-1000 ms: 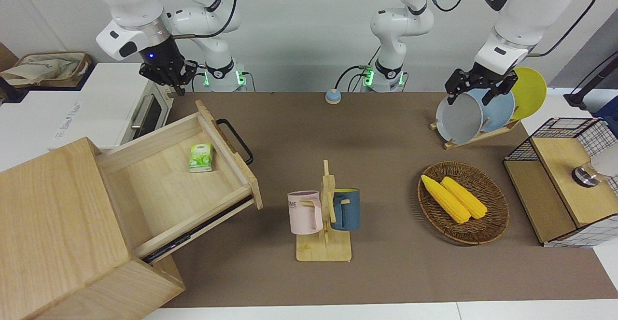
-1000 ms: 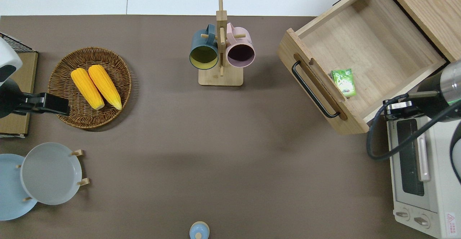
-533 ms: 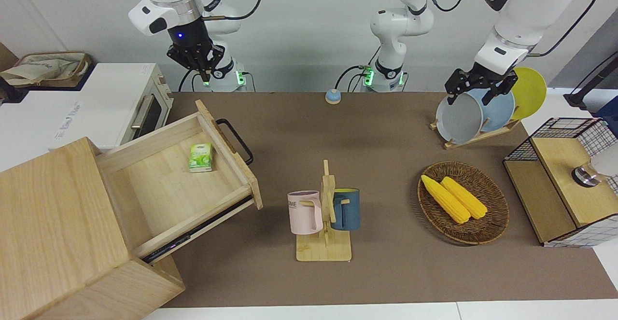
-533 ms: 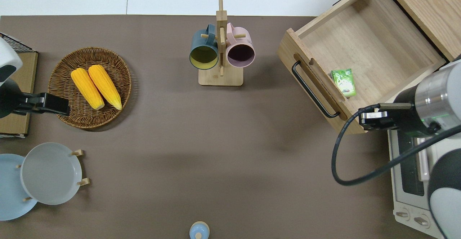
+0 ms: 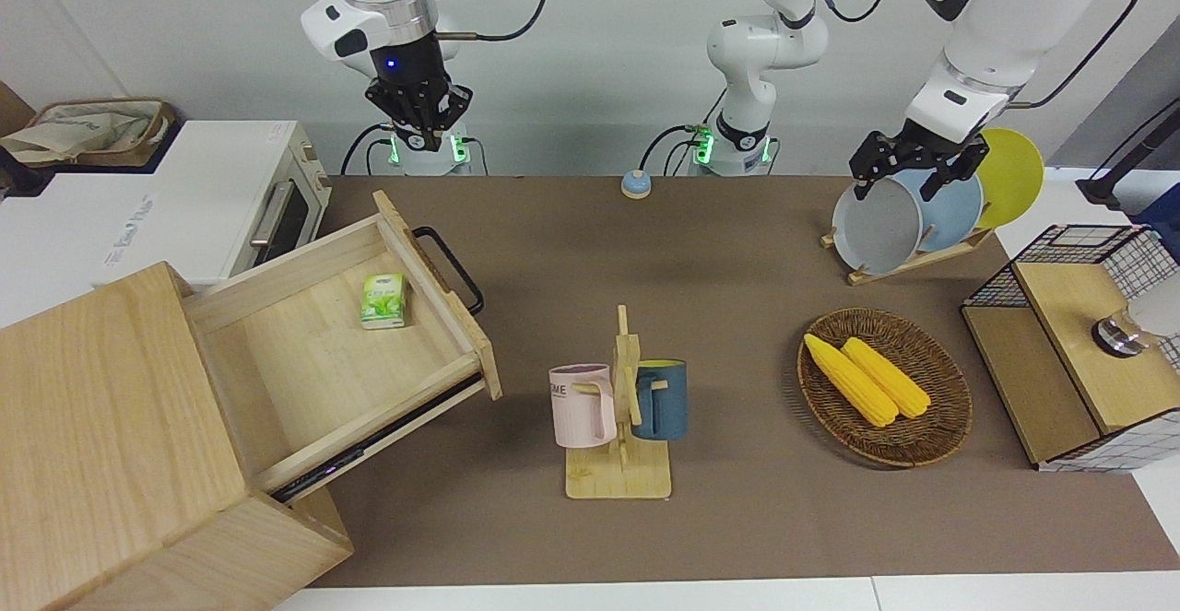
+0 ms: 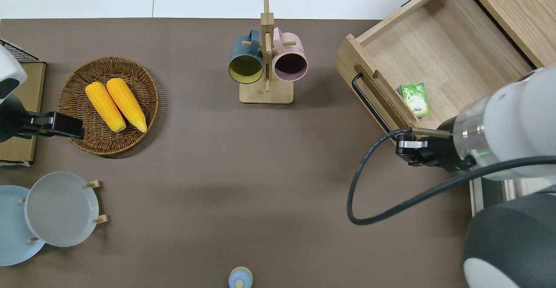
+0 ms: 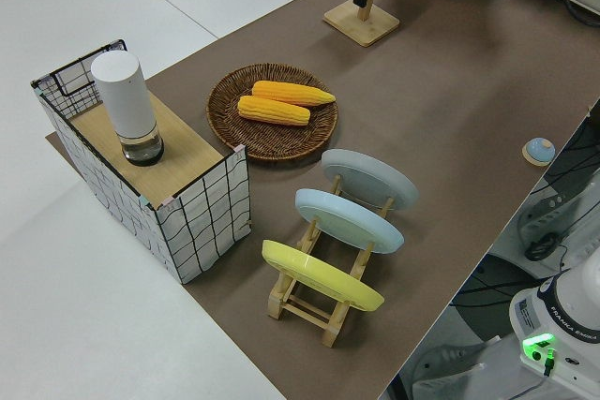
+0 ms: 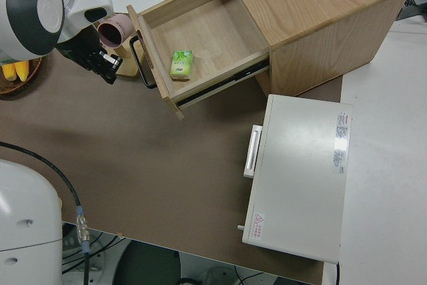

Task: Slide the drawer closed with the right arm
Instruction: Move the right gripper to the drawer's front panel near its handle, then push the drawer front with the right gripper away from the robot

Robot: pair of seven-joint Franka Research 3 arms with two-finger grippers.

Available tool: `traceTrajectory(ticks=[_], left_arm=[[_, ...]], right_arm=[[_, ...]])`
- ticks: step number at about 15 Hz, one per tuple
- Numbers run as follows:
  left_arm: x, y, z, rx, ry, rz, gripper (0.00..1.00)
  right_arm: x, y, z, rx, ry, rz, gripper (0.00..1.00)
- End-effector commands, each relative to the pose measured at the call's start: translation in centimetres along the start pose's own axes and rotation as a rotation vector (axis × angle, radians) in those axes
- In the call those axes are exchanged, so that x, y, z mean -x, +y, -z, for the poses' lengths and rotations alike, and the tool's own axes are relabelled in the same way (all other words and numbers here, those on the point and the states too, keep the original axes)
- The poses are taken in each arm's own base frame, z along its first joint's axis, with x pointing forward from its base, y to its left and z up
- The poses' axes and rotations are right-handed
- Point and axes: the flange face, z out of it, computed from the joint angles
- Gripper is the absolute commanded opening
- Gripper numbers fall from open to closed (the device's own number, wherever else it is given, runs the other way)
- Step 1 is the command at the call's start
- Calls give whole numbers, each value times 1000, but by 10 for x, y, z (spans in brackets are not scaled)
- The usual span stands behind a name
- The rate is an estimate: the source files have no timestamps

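Front view: the drawer (image 5: 350, 344) stands pulled fully out of the cabinet (image 5: 111, 445) at the right arm's end of the desk (image 5: 701, 252), its handle (image 5: 449, 269) facing mid-desk and a green packet (image 5: 383, 300) lying inside. The right gripper (image 5: 419, 123) hangs high w/ blue wrist light on, clear of the drawer; fingers look drawn together to a point. The left arm is parked; its gripper (image 5: 908, 164) has fingers spread. A mug rack (image 5: 619, 427) stands mid-desk, a corn basket (image 5: 885, 387) toward the left arm's end.

Overhead view: the right gripper (image 6: 410, 152) is over bare desk just beside the drawer-front corner nearest the robots, not touching the handle (image 6: 373, 107). The oven (image 6: 491, 192) sits nearer the robots than the drawer (image 6: 434, 62), mostly hidden by the arm.

Left side view: plates, basket, mesh box, mug rack base and a gripper; drawer's edge just shows at the top.

Right side view: the gripper (image 8: 103, 66) hangs by the handle (image 8: 141, 62), apart from it; cannot tell finger gap here. Drawer (image 8: 200, 38) open, packet (image 8: 181, 64) near its front.
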Motion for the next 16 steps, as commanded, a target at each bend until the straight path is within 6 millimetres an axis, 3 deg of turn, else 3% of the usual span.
traceTrajectory(ticks=[1, 8, 13, 16], left_arm=[[3, 2, 6, -18, -4, 5, 993], [3, 2, 5, -18, -6, 5, 993], [3, 2, 6, -18, -4, 5, 993], [3, 2, 6, -18, -4, 5, 993]], right_arm=[[-1, -29, -22, 28, -4, -87, 0], [-16, -73, -66, 26, 21, -286, 0], [-47, -83, -114, 58, 23, -391, 0], [-65, -79, -137, 80, 19, -460, 0]])
